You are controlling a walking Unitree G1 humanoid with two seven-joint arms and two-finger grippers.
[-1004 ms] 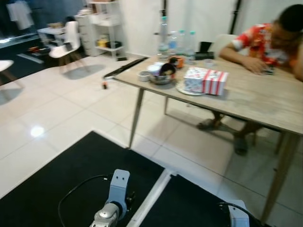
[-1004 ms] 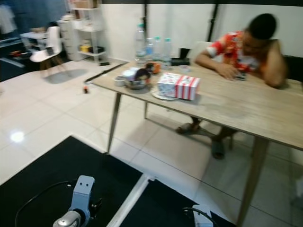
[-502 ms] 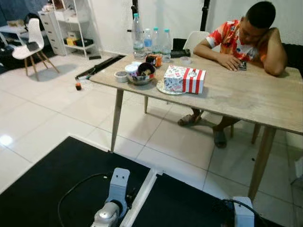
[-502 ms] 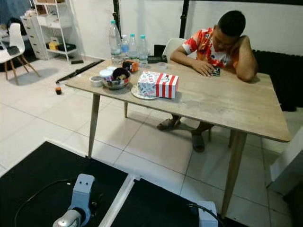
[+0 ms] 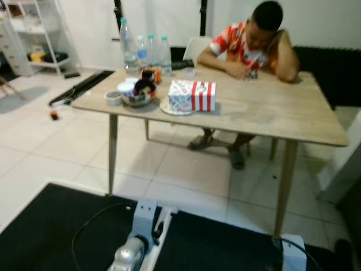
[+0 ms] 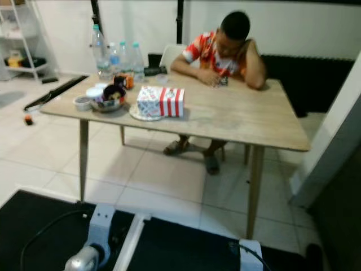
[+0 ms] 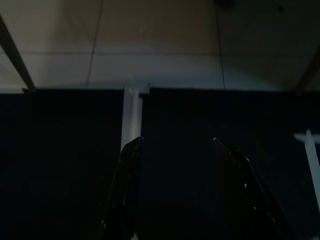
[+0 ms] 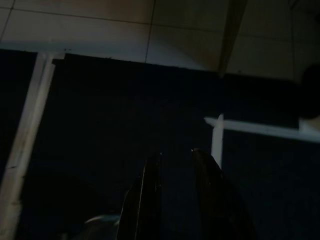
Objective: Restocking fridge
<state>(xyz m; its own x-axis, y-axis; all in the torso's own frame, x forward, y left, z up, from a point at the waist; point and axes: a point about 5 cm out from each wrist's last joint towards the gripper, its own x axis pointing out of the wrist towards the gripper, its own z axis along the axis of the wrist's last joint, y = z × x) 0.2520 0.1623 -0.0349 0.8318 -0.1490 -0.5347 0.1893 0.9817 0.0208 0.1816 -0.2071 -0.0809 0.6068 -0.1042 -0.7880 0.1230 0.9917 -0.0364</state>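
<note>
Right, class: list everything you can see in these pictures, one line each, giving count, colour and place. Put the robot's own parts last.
Light wooden table: one, pale wood, on the white tiled floor.
Clear plastic water bottles: four, at the table's far left corner.
Red-and-white striped box: one, on a plate near the table's middle.
Metal bowl: one, silver, left of the box.
Small white cups: two, beside the bowl.
Seated person: one, red patterned shirt, leaning on the far side.
Black floor mat: black, nearest the robot.
Left gripper: jaws apart, over the mat.
Right gripper: jaws slightly apart, over the mat.
</note>
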